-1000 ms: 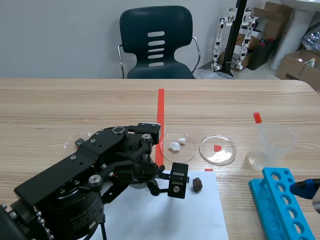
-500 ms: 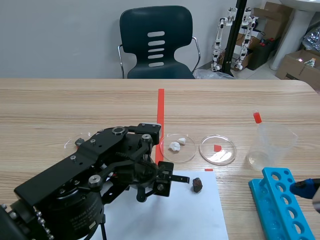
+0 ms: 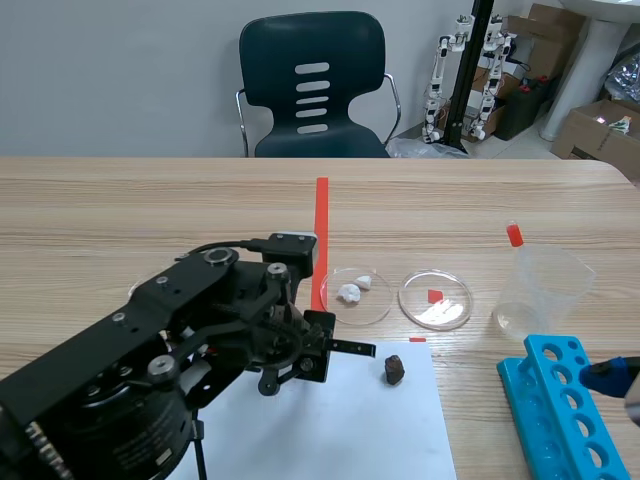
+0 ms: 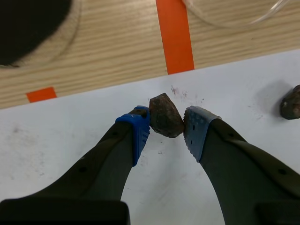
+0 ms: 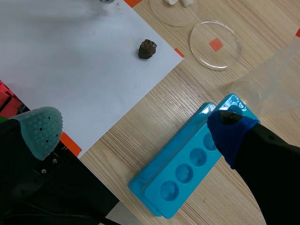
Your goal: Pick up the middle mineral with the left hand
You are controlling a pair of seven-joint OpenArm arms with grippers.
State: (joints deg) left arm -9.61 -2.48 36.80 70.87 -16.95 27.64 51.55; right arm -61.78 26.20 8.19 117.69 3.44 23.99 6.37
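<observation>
Two left fingers (image 4: 139, 129) pinch rough brown mineral (image 4: 165, 116); right fingers (image 5: 40, 131) spread over blue rack (image 5: 187, 164).

right fingers (image 5: 40, 129) spread wide over a blue rack (image 5: 187, 169).

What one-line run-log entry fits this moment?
left gripper: shut on middle mineral, over white paper | right gripper: open, near blue rack
</observation>
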